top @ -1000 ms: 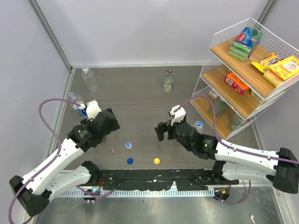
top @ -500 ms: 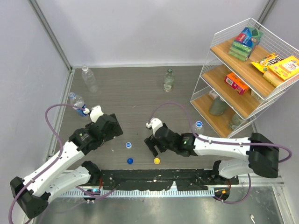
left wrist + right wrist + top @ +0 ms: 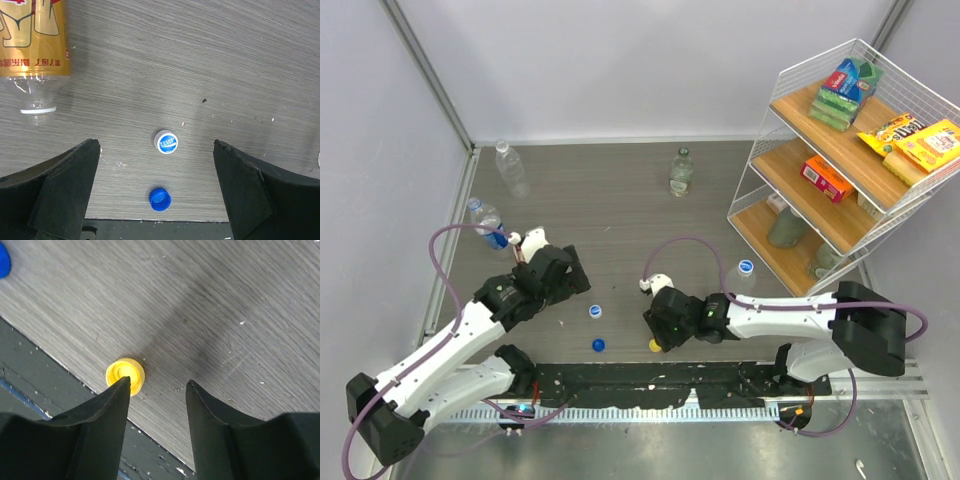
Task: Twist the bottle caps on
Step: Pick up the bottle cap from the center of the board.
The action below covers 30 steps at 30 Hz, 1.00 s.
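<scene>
The jaws stand parted over the wood-grain tabletop [image 3: 225,300], with only bare wood between them. A yellow cap [image 3: 125,376] lies at one jaw's tip, partly hidden by it, close to the dark edge strip [image 3: 30,385]. A blue cap [image 3: 3,260] is cut off at the picture's corner.

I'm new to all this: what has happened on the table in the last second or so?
The right gripper moved back toward the robot, then dropped over the yellow cap. Its jaws narrowed but grip nothing, and the cap lies by one fingertip. The left gripper edged slightly toward the centre, wide open as before. The other caps and the bottles have not moved.
</scene>
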Each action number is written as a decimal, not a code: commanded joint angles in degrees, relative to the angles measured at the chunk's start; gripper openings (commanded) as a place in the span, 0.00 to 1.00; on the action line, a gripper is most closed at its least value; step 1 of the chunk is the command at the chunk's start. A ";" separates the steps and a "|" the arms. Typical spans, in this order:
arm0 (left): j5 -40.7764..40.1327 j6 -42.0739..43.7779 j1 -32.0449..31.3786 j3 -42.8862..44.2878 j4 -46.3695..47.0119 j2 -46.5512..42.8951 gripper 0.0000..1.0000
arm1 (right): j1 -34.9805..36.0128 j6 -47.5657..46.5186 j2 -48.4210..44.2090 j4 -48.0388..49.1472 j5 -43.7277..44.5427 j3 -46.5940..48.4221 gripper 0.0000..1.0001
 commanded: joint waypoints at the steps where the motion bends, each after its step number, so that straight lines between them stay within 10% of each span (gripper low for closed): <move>1: 1.31 1.19 0.15 -0.25 3.24 0.68 1.00 | 0.20 6.87 2.59 4.52 3.62 0.70 0.47; 30: 3.16 2.51 0.15 -1.22 4.29 0.24 1.00 | 0.38 8.28 7.17 9.80 -2.09 0.44 0.17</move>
